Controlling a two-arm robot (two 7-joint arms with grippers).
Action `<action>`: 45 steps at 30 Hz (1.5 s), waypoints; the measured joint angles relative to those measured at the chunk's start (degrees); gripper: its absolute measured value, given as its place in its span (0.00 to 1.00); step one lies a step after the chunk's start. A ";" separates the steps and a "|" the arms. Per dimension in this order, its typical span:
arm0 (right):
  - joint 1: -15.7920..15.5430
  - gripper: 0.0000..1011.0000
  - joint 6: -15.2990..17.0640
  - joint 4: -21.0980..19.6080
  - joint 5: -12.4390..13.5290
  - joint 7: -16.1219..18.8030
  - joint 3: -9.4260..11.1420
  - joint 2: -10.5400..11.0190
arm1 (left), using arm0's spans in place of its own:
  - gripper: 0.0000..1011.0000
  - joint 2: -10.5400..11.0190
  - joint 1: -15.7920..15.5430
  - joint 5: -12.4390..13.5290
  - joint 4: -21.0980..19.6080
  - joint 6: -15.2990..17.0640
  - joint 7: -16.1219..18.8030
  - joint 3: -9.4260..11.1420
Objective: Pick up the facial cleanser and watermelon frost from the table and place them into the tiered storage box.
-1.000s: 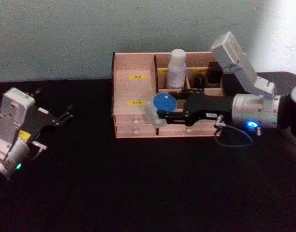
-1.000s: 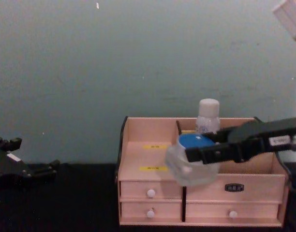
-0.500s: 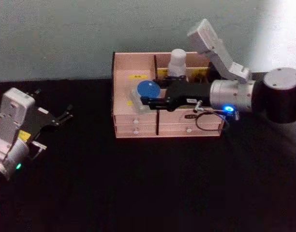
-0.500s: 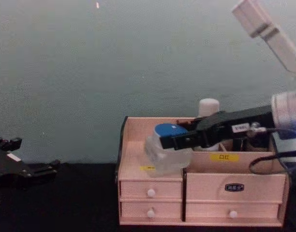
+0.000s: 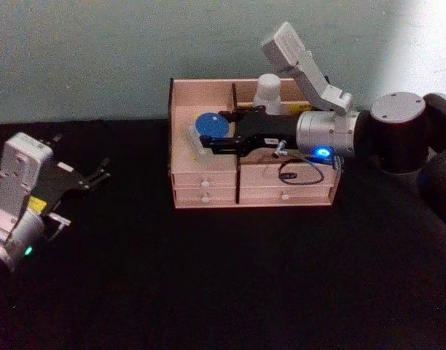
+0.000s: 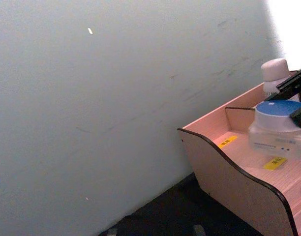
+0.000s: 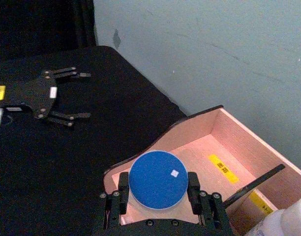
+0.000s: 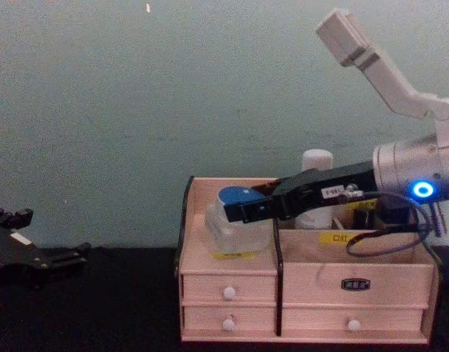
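My right gripper (image 5: 208, 135) is shut on a clear jar with a blue lid (image 5: 207, 125), holding it low inside the wide left compartment of the tiered storage box (image 5: 208, 182). In the right wrist view the fingers (image 7: 123, 184) clamp both sides of the jar's lid (image 7: 158, 179). The chest view shows the jar (image 8: 235, 224) just behind the box's front wall (image 8: 305, 282); I cannot tell whether it touches the floor. A white bottle (image 5: 267, 91) stands upright in a back compartment. Which item is the facial cleanser and which the watermelon frost I cannot tell. My left gripper (image 5: 92, 177) rests open at the far left.
The box stands against a pale green wall on a black table. Its right compartments hold small dark items (image 5: 303, 113). A cable (image 8: 386, 235) loops down from my right wrist over the box's right front. Open black tabletop lies in front of the box.
My right arm has carried the jar left and back, from in front of the box's middle into the left compartment. The left arm has stayed still.
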 joint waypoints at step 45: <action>4.23 0.88 -1.00 11.59 -2.03 0.47 1.06 -6.45 | 0.99 0.00 0.00 0.00 0.00 0.00 0.00 0.00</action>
